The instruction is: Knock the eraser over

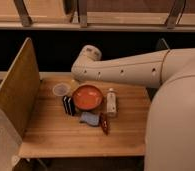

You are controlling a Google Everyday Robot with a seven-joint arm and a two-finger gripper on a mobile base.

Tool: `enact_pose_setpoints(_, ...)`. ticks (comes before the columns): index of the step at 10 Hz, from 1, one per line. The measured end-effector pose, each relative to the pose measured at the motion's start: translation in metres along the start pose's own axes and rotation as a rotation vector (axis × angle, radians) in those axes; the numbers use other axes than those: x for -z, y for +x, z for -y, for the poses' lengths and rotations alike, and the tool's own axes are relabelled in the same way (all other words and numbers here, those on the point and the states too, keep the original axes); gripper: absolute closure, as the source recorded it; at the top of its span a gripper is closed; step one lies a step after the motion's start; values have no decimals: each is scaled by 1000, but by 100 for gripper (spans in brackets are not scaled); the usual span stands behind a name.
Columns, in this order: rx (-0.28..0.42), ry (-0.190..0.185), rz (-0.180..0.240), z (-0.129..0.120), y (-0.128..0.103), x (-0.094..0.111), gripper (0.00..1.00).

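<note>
1 arm bent over tbl rear, gripper hidden, eraser beside bowl

On the wooden table: bowl in the middle, eraser upright just left of it, clear cup farther left and far. Right of the bowl, white bottle. Near side, blue pad, dark red thing at its right. No sight of the gripper.

Steeply down onto table, pincer hidden
</note>
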Motion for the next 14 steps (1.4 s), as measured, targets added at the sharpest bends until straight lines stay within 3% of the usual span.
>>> enact_pose_setpoints(3, 11, -33, 5, -4, -2, -34, 20)
enact_pose_setpoints(9, 27, -101, -34, -29, 10, -73, 20)
enact_pose_setpoints(12, 29, -121, -30, -37, 5, -76, 20)
enact_pose_setpoints(14, 29, -134, 13, -46, -11, -65, 20)
